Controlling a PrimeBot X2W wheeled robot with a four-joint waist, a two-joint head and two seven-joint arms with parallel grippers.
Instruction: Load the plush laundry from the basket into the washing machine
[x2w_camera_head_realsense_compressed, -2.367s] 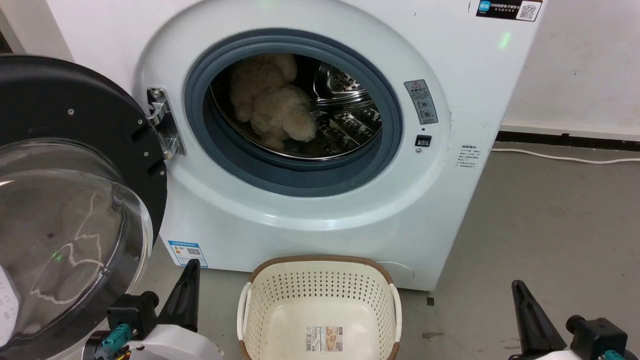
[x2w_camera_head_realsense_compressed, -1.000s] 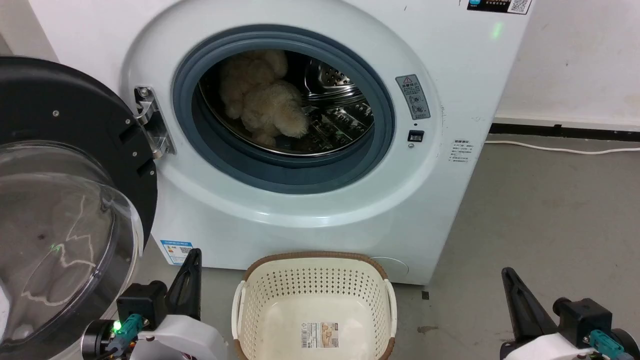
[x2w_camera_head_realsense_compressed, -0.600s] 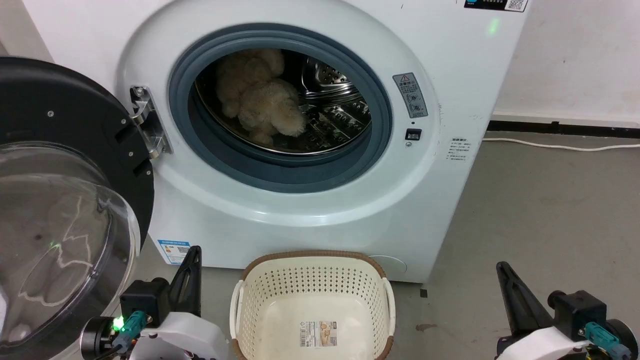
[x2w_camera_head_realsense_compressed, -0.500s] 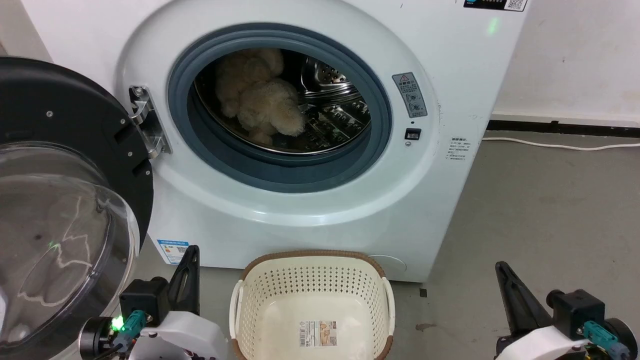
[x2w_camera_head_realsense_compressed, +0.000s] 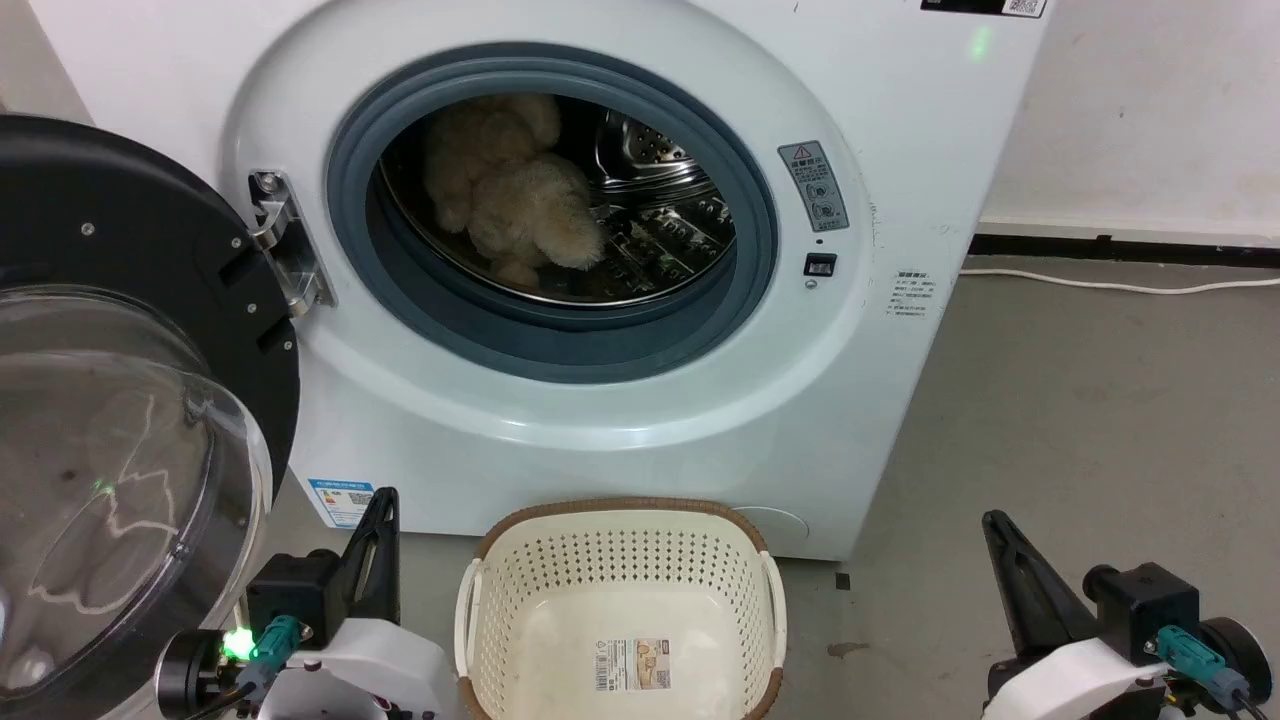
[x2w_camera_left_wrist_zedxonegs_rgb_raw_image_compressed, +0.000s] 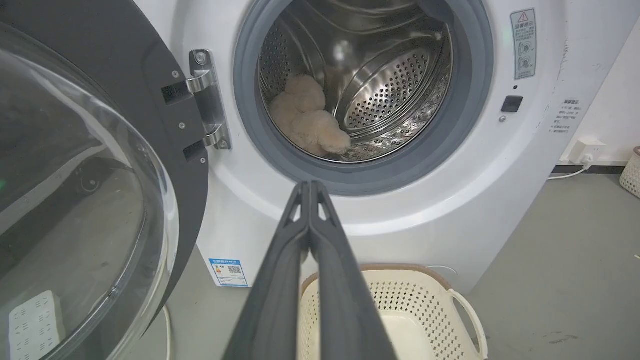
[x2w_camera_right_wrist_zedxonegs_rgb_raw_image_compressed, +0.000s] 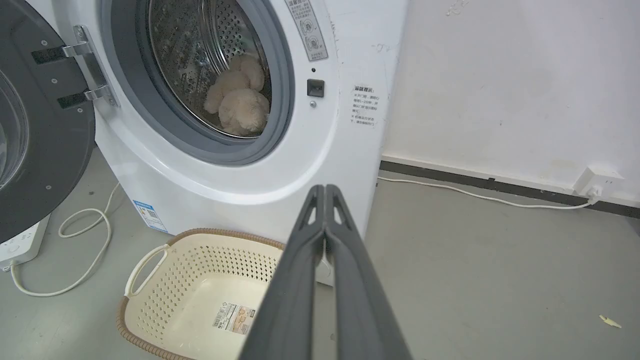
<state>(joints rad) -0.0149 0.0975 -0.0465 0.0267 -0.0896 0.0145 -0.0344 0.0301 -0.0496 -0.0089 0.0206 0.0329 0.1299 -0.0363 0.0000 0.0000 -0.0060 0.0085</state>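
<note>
The cream-beige plush laundry (x2w_camera_head_realsense_compressed: 520, 195) lies inside the steel drum of the white washing machine (x2w_camera_head_realsense_compressed: 640, 400), left of centre; it shows too as the plush (x2w_camera_left_wrist_zedxonegs_rgb_raw_image_compressed: 310, 122) and the plush (x2w_camera_right_wrist_zedxonegs_rgb_raw_image_compressed: 237, 102). The cream basket (x2w_camera_head_realsense_compressed: 615, 590) stands on the floor before the washer with only a label sticker on its bottom. My left gripper (x2w_camera_head_realsense_compressed: 383, 500) is shut with nothing in it, low at the basket's left, its tip also in the wrist view (x2w_camera_left_wrist_zedxonegs_rgb_raw_image_compressed: 310, 187). My right gripper (x2w_camera_head_realsense_compressed: 990, 520) is shut and holds nothing, low at the right (x2w_camera_right_wrist_zedxonegs_rgb_raw_image_compressed: 325, 190).
The washer's black-rimmed bubble door (x2w_camera_head_realsense_compressed: 120, 420) stands wide open at the left, close to my left arm. A white cable (x2w_camera_head_realsense_compressed: 1120, 285) runs along the wall base at right. A power strip (x2w_camera_right_wrist_zedxonegs_rgb_raw_image_compressed: 20, 245) and looped cord lie left of the washer. Grey floor (x2w_camera_head_realsense_compressed: 1080, 420) stretches right.
The head view has shifted a little, so the washer and basket sit slightly further left and higher. Both grippers stay shut low in view; the plush has not moved.
</note>
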